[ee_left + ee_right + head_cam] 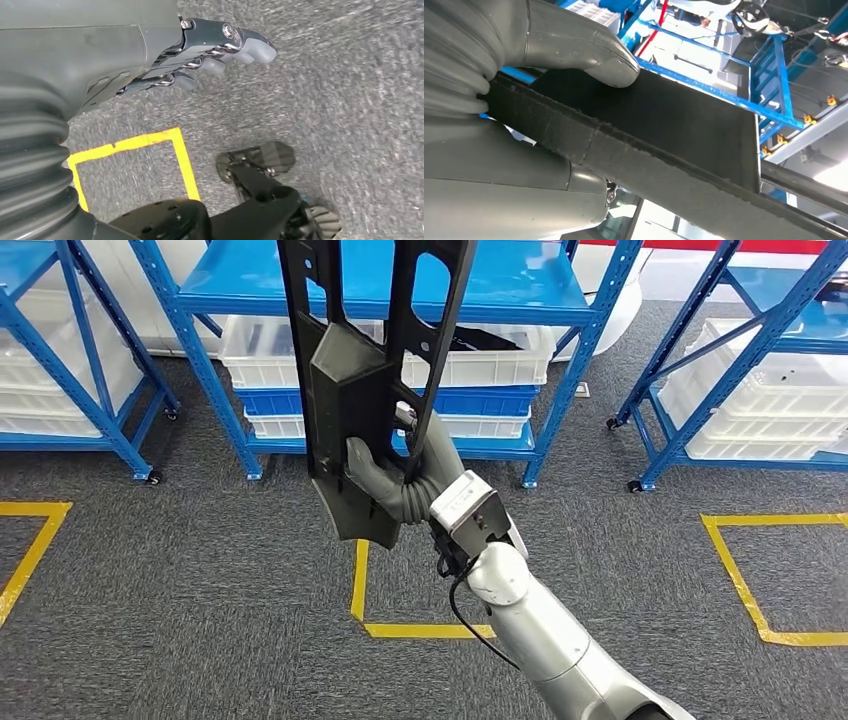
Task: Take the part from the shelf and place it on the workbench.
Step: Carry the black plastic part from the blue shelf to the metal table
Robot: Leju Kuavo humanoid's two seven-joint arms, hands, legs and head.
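We see our right hand (385, 485) clamped round the long black plastic frame part (365, 360), held upright before the blue metal shelf (400, 290). Our left hand (200, 50) hangs empty, fingers loosely extended, above grey carpet (350, 100).

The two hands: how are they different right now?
The right hand grips the black part and holds it up in front of the blue shelf; the left hand holds nothing. The right hand's thumb presses on the part, while the left hand's fingers hang over the grey carpet. Both have the same grey ribbed cover.
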